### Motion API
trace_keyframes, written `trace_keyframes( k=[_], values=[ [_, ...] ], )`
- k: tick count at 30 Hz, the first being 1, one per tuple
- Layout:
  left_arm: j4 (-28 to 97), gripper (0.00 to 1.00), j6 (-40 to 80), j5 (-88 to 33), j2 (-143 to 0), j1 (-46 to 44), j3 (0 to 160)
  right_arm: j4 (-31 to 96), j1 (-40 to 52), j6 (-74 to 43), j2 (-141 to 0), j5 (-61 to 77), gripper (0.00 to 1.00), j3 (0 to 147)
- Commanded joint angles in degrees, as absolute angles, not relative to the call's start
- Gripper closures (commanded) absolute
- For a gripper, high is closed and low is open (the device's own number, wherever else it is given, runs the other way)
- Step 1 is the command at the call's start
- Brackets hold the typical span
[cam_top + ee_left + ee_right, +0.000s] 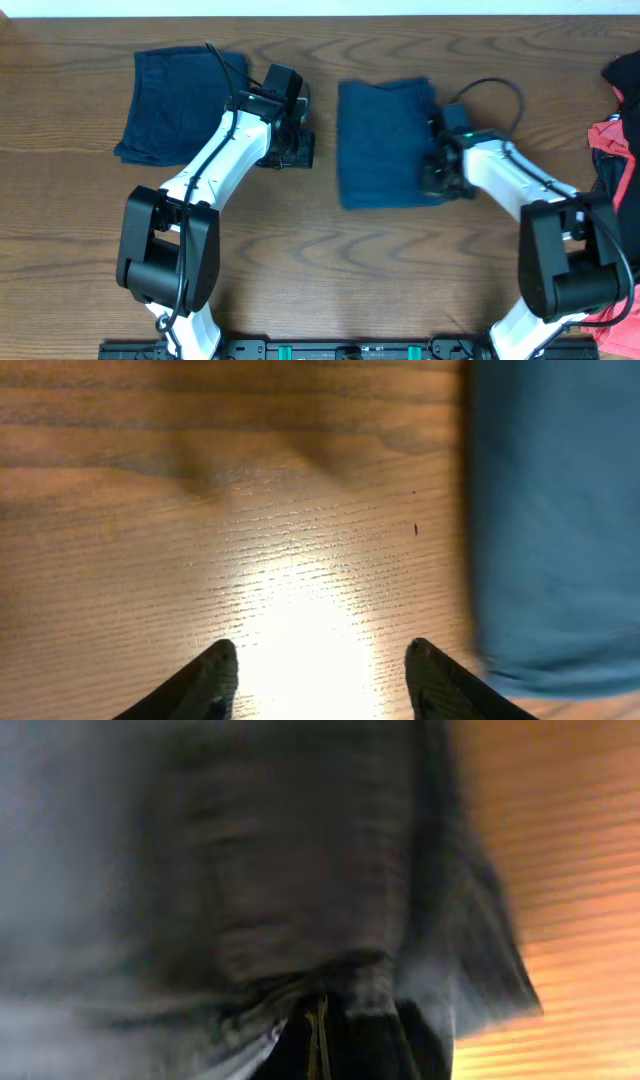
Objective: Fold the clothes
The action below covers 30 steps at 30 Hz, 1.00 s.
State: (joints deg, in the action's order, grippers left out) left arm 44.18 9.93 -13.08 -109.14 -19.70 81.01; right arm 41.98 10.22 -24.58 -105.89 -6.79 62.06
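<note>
Two dark blue folded cloths lie on the wooden table in the overhead view, one at the far left (175, 95) and one in the middle (385, 140). My left gripper (290, 152) is open and empty, low over bare wood between them. In the left wrist view its fingers (320, 665) frame lit wood, with a blue cloth edge (555, 530) at the right. My right gripper (437, 172) is at the middle cloth's right edge. In the right wrist view it (320, 1035) is shut on bunched dark fabric (280, 890).
A heap of red and black clothes (615, 120) lies at the table's right edge. Cables run from both arms. Bare wood (380, 280) fills the front half of the table.
</note>
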Motion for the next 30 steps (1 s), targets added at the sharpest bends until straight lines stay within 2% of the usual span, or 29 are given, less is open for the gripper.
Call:
trace_keyframes(
  k=[1, 4, 7, 9, 11, 14, 18, 20, 27, 30],
  values=[
    [42.6, 0.38, 9.1, -15.0, -109.0, -19.7, 80.8, 44.2, 5.5, -25.3, -109.0, -20.3, 0.96, 61.1],
    [38.5, 0.32, 9.0, -19.8, -109.0, -19.7, 80.8, 46.1, 4.7, -20.8, -105.7, -13.1, 0.92, 63.8],
    [33.8, 0.32, 9.0, -24.4, -109.0, -19.7, 80.8, 46.8, 4.8, -18.3, -101.3, -4.6, 0.9, 64.9],
    [30.4, 0.33, 9.0, -27.1, -109.0, -19.9, 80.8, 46.2, 5.0, -17.5, -97.7, 2.0, 0.93, 64.9],
    [27.4, 0.38, 9.0, -28.7, -109.1, -20.4, 80.8, 45.5, 5.5, -17.5, -95.2, 7.1, 0.96, 64.9],
    [23.5, 0.51, 9.0, -29.0, -110.0, -21.9, 80.8, 45.3, 6.5, -17.8, -94.5, 9.5, 0.99, 64.8],
    [17.3, 0.77, 9.0, -29.0, -113.2, -24.2, 80.8, 45.1, 8.1, -20.5, -96.1, 9.3, 0.99, 61.7],
    [13.2, 0.86, 9.0, -29.3, -115.5, -25.3, 80.8, 43.2, 8.7, -22.1, -97.5, 9.3, 0.99, 59.1],
    [1.1, 0.86, 8.8, -29.2, -123.7, -27.4, 80.8, 33.6, 9.8, -24.5, -100.9, 9.6, 0.99, 51.0],
    [1.1, 0.87, 8.9, -23.9, -126.3, -26.4, 80.8, 33.3, 9.8, -24.4, -100.9, 8.0, 0.99, 49.7]
  ],
)
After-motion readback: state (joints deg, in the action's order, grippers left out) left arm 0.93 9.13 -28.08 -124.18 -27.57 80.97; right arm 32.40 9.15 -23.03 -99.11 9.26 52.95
